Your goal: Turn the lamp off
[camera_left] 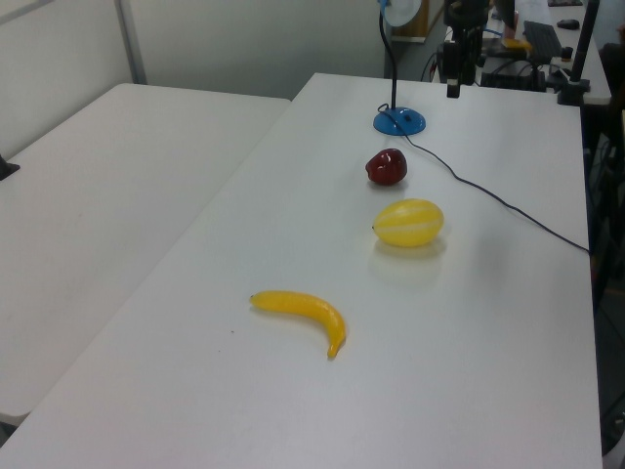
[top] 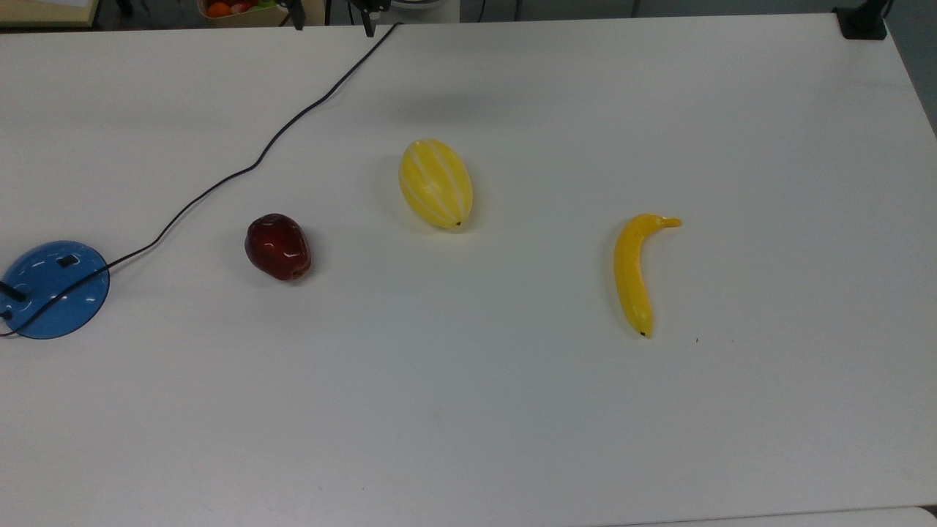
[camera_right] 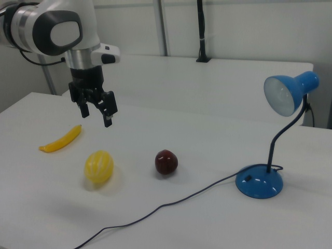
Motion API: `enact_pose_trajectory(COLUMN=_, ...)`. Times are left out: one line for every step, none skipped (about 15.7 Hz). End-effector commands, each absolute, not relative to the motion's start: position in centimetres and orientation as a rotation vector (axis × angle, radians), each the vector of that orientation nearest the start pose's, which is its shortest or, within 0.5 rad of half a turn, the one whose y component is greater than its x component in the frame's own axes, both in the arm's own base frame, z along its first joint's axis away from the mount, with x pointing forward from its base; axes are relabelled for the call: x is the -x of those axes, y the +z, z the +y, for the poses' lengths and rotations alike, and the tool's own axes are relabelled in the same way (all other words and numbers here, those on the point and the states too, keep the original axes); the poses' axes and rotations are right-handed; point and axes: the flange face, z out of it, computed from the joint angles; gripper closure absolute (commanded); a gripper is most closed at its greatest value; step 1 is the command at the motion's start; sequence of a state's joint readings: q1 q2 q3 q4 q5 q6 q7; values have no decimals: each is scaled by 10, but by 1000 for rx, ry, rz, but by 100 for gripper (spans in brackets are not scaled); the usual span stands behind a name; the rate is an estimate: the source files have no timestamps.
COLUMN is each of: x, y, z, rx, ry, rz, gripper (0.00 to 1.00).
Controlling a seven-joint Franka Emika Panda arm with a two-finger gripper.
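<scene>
Right view, gripper [camera_right: 95,112] raised, lamp [camera_right: 259,182] well apart

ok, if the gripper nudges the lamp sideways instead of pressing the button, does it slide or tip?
Probably slides: the lamp sits on a wide flat blue base on a smooth white table. A push high up may tip it, since the shade hangs off a thin gooseneck. The slack cord likely wouldn't resist.
</scene>
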State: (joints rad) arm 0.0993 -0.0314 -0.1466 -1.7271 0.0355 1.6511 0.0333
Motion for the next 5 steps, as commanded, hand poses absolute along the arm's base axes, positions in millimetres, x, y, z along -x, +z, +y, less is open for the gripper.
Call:
enact_pose_trajectory(x=-541, y=585, z=-27, rx=3091, ry=76, rz=125, gripper=0)
enact_pose_trajectory(x=-541, y=585, z=-27, rx=3091, ry=78, rz=127, gripper=0)
enact_pose_trajectory(x=-541, y=585, z=-27, rx=3091, ry=78, rz=132, gripper=0)
enact_pose_trajectory(x=-540, y=585, z=-27, rx=3091, ry=80, rz=132, gripper=0)
enact_pose_trajectory(x=-539, y=586, z=-27, rx=3089, ry=78, rz=134, gripper=0)
